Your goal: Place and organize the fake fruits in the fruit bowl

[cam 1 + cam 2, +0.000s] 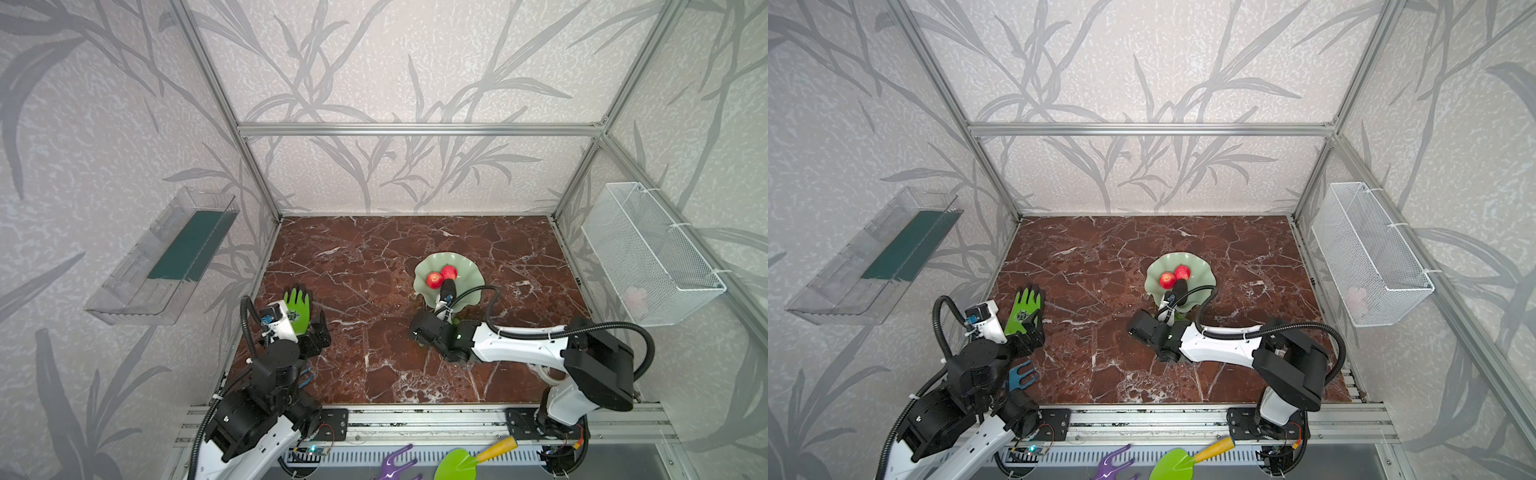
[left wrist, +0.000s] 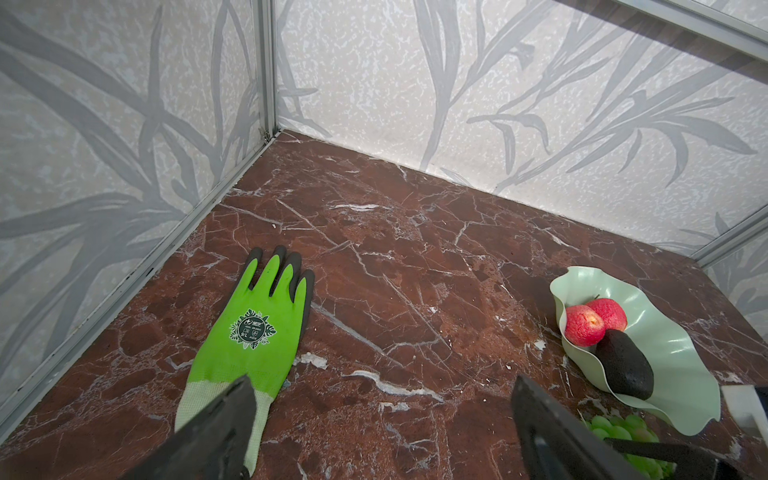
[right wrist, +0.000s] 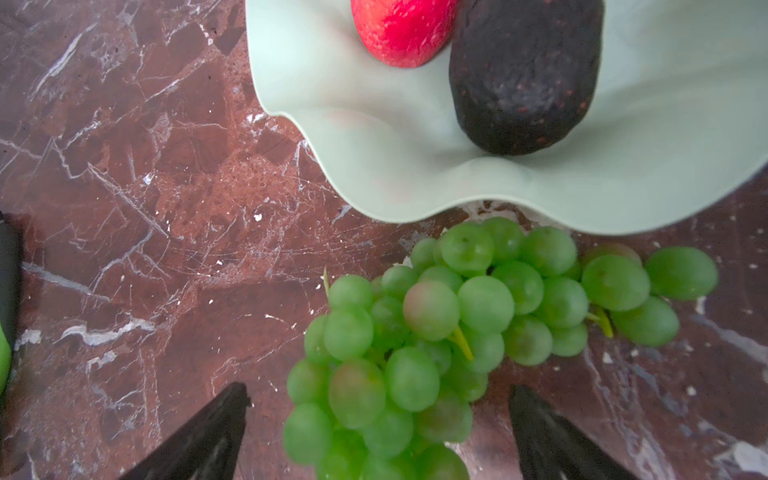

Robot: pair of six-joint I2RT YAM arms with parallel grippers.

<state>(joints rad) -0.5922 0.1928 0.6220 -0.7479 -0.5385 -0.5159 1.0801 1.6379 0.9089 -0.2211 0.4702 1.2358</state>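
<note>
A pale green bowl (image 1: 428, 259) with a wavy rim was seen on the right half of a brown marble bench (image 1: 353, 270), about midway between its front and back edges. Two red fruits (image 2: 584, 328) and a dark avocado (image 3: 525, 75) were laid in it, touching one another. A bunch of green grapes (image 3: 436, 345) was left on the bench, just beside the bowl's front rim. The right gripper (image 3: 380, 395) was held above the bunch, released and empty, a jaw on each side. The left gripper (image 2: 382, 380), likewise released and empty, was held near the bench's left edge, over a green glove (image 2: 257, 332).

The grapes were judged the last fruit to be moved. The jaws would best be lowered around the thickest part, closed gently, and raised clear of the rim before being carried across. Bare room was seen in the bowl beside the avocado. The bench's middle and back were left open.
</note>
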